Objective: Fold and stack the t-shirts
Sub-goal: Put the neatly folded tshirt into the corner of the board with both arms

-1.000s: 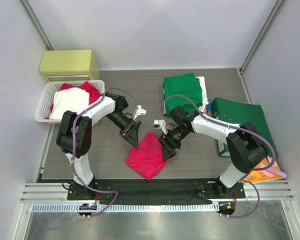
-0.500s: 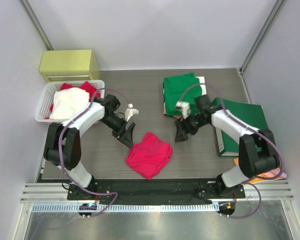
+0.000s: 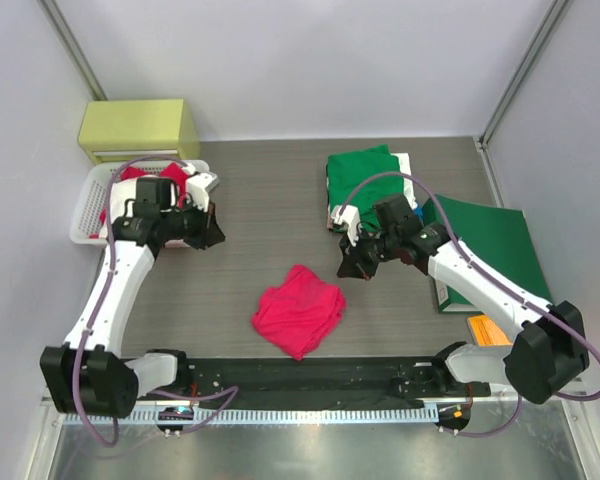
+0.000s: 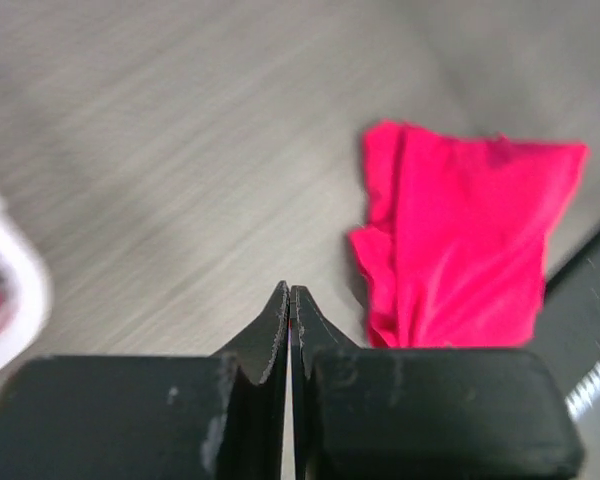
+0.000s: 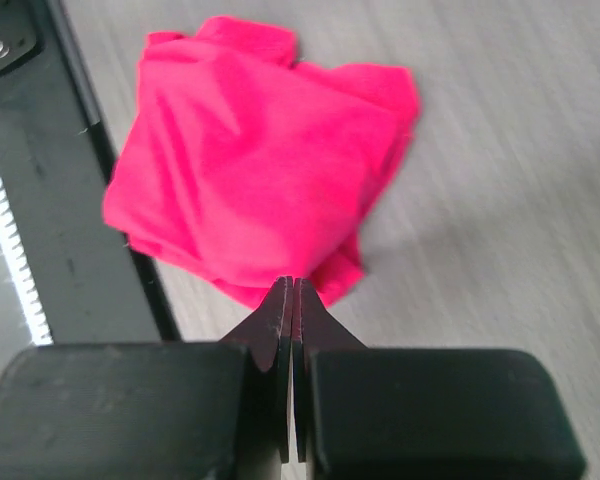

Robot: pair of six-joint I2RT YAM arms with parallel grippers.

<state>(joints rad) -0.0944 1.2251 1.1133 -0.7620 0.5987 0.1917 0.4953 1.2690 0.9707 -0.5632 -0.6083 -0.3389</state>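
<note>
Grey bench carries a bunched pinkish-red t-shirt, soft and limp, probably best pinched at outer corners, while left hand and right hand hang clenched, empty.

The left arm and right arm wear white shells between bulky black joints. A thin purple cable loops along each. The left pincer and right pincer are matte black, with tapering fingers finely toothed inside.
</note>
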